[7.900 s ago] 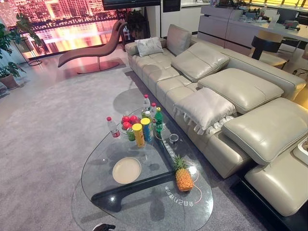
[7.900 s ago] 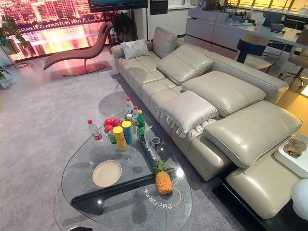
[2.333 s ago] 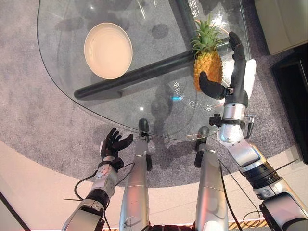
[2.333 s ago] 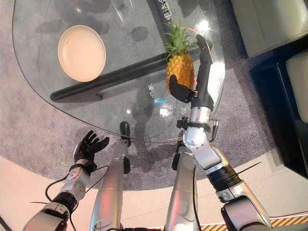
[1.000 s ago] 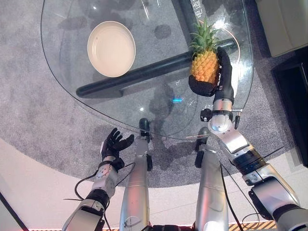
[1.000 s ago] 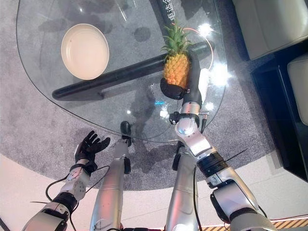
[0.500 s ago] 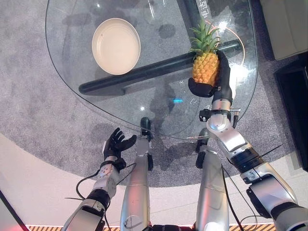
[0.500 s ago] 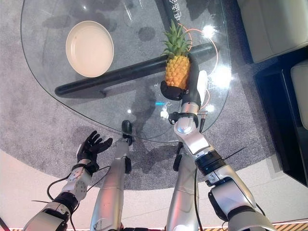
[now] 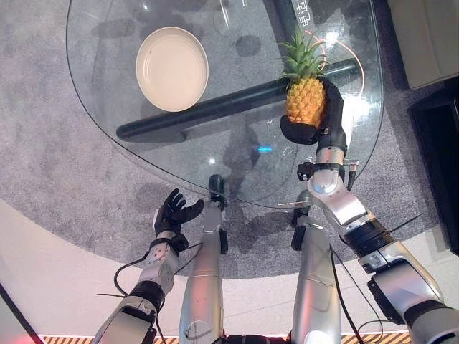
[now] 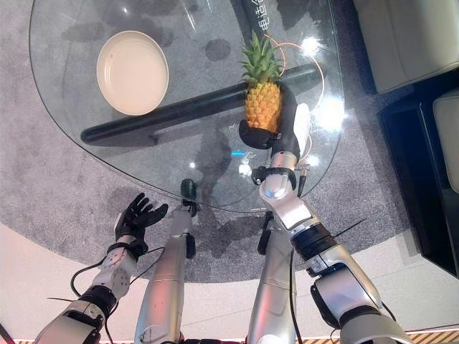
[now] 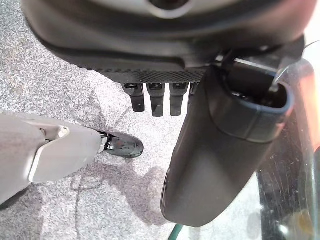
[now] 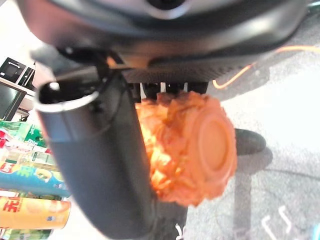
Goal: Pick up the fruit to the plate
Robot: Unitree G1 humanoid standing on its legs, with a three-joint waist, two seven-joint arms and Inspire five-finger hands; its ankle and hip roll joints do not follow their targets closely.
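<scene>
The pineapple (image 9: pixel 305 100) lies on its side near the right edge of the glass table (image 9: pixel 93 107), leafy crown pointing away from the robot. The right hand (image 9: pixel 324 118) is wrapped round its lower body, thumb across the near side and fingers behind; the right wrist view shows the fruit's base pressed between thumb and fingers. So the grasp looks made, and the step in hand is the lift (whether the fruit is clear of the glass, I cannot tell). The plate (image 9: pixel 172 59) lies well apart to the left. Next the arm must raise the fruit, carry it leftwards across the table and set it down there. The left hand (image 9: pixel 174 213) hangs with fingers spread, below the table edge.
</scene>
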